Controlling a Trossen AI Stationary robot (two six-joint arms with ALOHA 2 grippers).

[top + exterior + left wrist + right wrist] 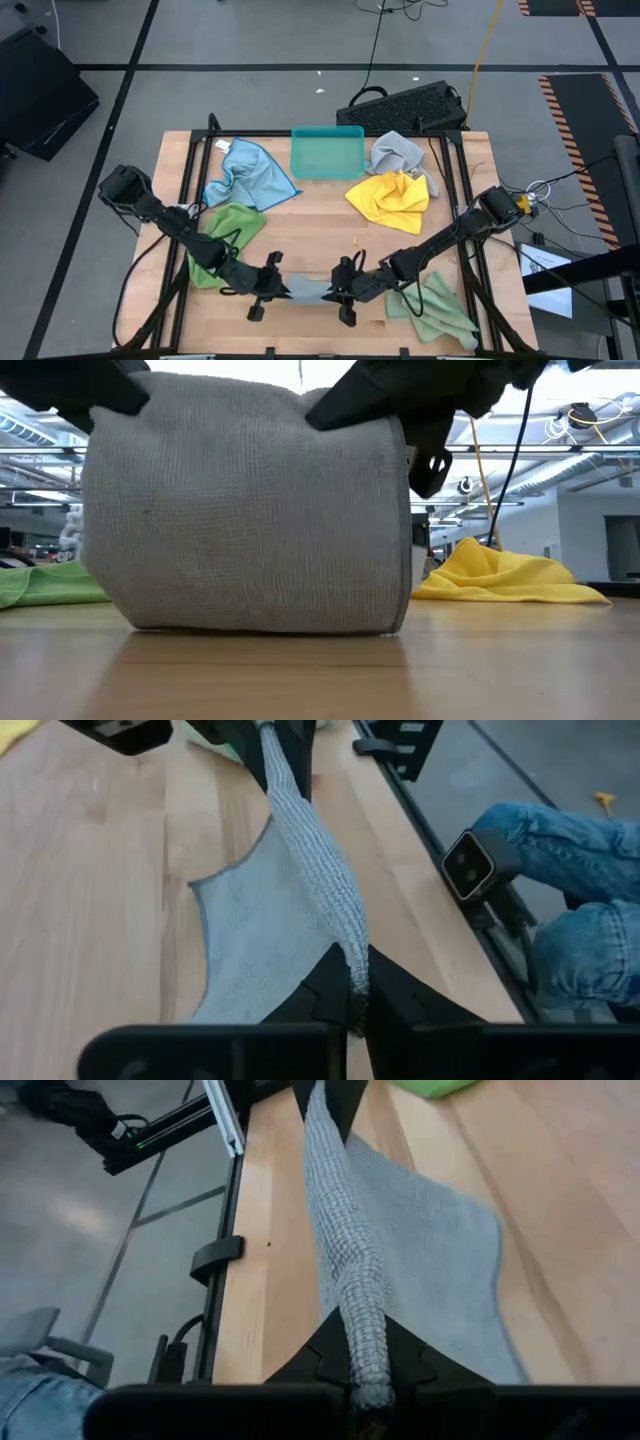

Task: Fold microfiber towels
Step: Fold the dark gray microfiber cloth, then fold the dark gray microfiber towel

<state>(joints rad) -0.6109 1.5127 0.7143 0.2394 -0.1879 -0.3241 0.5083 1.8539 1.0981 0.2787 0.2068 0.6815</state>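
Microfiber towels are spread over the table, and one grey towel (pixel 303 289) is held at the lower centre of the high view, stretched between the two arms near the table's front edge. The left gripper (pixel 268 283) is closed tight on one end of it; the right gripper (pixel 345 287) is closed tight on the other end. In both wrist views the pinched hem runs taut from one set of jaws to the other, with the rest of the cloth trailing onto the wood. In the low view the towel hangs as a curtain, its lower edge touching the table.

The step in hand is judged to be the first fold. It would be done well if both ends were kept level and the hem taut, so that the held edge can be laid squarely over the trailing one.

Room is tight at the front: the table frame (pixel 420 795) lies just beside the cloth. Open wood lies toward the picture's centre. A green towel (pixel 228 240) lies near on the left, another green towel (pixel 435 308) near on the right; the yellow towel (pixel 392 198) and teal tray (pixel 327 153) are well apart.
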